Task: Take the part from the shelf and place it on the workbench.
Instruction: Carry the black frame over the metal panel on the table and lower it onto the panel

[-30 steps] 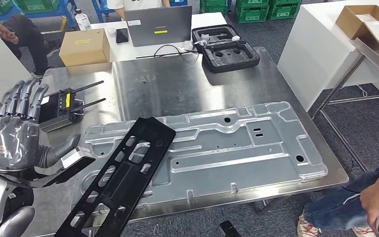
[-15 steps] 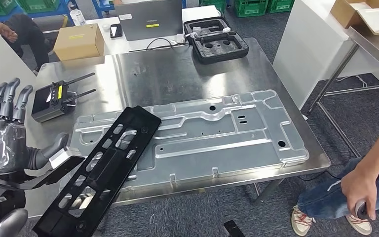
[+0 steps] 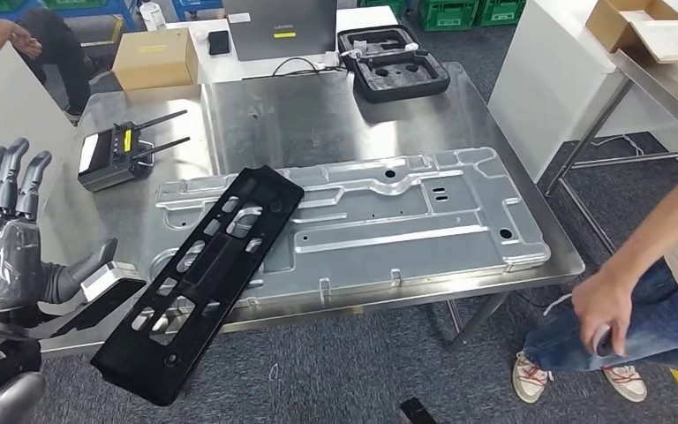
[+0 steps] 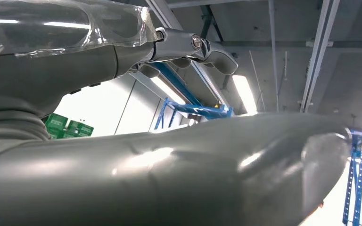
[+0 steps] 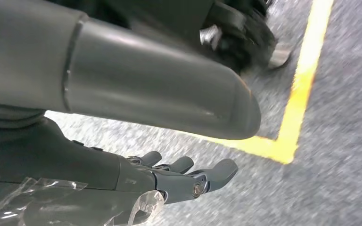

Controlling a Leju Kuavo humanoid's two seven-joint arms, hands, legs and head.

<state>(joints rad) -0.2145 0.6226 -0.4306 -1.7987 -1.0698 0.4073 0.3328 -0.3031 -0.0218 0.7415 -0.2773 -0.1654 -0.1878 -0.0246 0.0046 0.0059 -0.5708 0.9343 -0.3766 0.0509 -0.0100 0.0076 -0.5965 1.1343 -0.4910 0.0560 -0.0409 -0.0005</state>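
- A wide stainless-steel bench [image 3: 318,124] stretches ahead of and to the right of the left robot hand [image 3: 4,256], carrying everything in play.
- A large stamped silver metal panel [image 3: 388,221] lies flat on the bench, well to the right of the left robot hand, and looks to be the surface the part should end on.
- The part, a long black plastic frame with rows of cut-outs [image 3: 199,278], runs on a slant just right of the left robot hand: its far end rests on the silver panel, its near end juts out past the bench edge over the floor.
- The left robot hand is raised beside the bench's near-left corner, fingers straight up and apart, thumb [image 3: 84,265] stretched toward a small silvery block on a dark bracket. Whether the thumb presses on it, or whether that bracket joins the black frame, cannot be told.
- The right robot hand [image 5: 184,176] hangs over grey floor with a yellow line, fingers loosely extended, holding nothing.
- A small black radio unit with two antennas [image 3: 115,159] sits ahead of the left robot hand.
- Judgement: to finish well, the frame should go further onto the panel until no end overhangs, then be let go without dragging; left as is, it could tip off.
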